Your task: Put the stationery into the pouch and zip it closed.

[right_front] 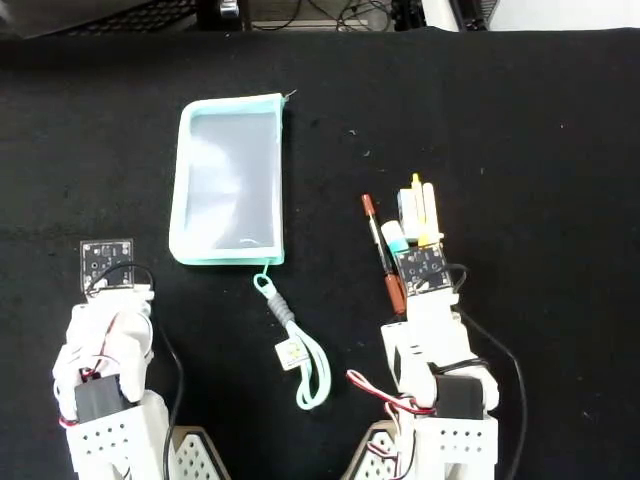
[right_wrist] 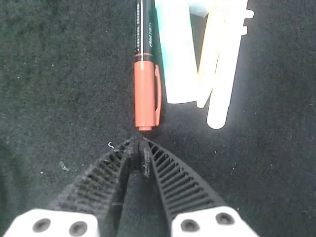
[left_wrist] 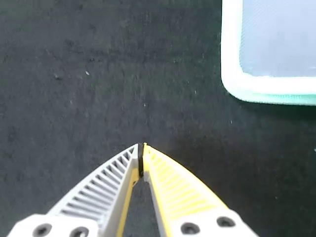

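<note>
1. Left wrist view: the left pincer [left_wrist: 142, 148] is seen shut tight, with nothing held. The pouch [left_wrist: 266, 91] lies ahead of its tips, apart.
2. Right wrist view: the right pincer [right_wrist: 137, 145] is closed and empty. A pen [right_wrist: 146, 94] lies just ahead, with pale markers [right_wrist: 222, 74] beside it. They are judged light, stiff and slick, and best gripped mid-barrel.
3. High view: the pouch is placed ahead of the left pincer. Its strap [right_front: 300, 350] is trailed back between the pincers.

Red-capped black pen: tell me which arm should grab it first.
Right. The right arm's jaws, shut, sit just short of the red-capped black pen, at its cap end. The left arm's jaws, also shut, hover over black cloth beside the mint-edged clear pouch, on its far side from the pen.
</note>
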